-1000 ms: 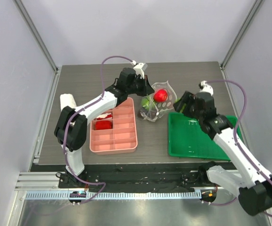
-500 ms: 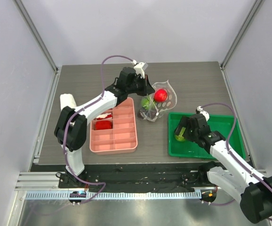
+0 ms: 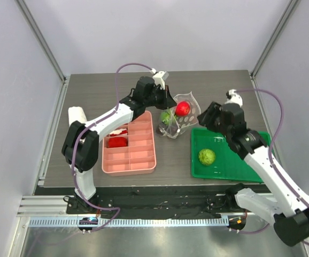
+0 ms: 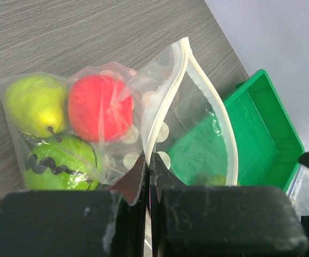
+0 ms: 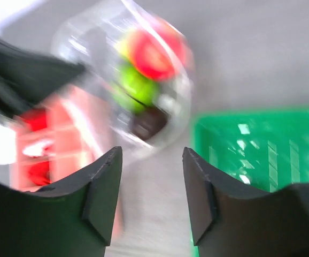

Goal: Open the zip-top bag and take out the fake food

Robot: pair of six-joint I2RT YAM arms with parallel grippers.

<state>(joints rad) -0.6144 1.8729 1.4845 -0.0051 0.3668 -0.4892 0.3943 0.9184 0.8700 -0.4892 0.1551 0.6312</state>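
The zip-top bag (image 3: 179,122) is near the middle of the table (image 3: 90,96), between the pink divided tray (image 3: 138,152) and the green tray (image 3: 226,167). Its mouth stands open, the white zip rim spread into a loop. Through the clear plastic the left wrist view shows three pieces bunched at the closed end. They are a red apple (image 4: 100,107), a yellow-green pear (image 4: 34,104) beside it, and a green piece with a black wavy line (image 4: 61,166) below them. In the blurred right wrist view a dark patch also shows low in the bag, but what it is cannot be told.

The left gripper (image 4: 148,160) has its fingers pressed together on one side of the bag's zip rim, holding that edge up.

The right gripper (image 3: 202,115) hovers just to the right of the bag, over the far left corner of the green tray. Its fingers (image 5: 103,176) stand apart with nothing between them.

In the green tray lies a round bumpy green fruit (image 3: 207,156), alone near the tray's left side and clear of both grippers.

The pink divided tray, left of the bag, holds red pieces (image 3: 117,142) in its left compartments.
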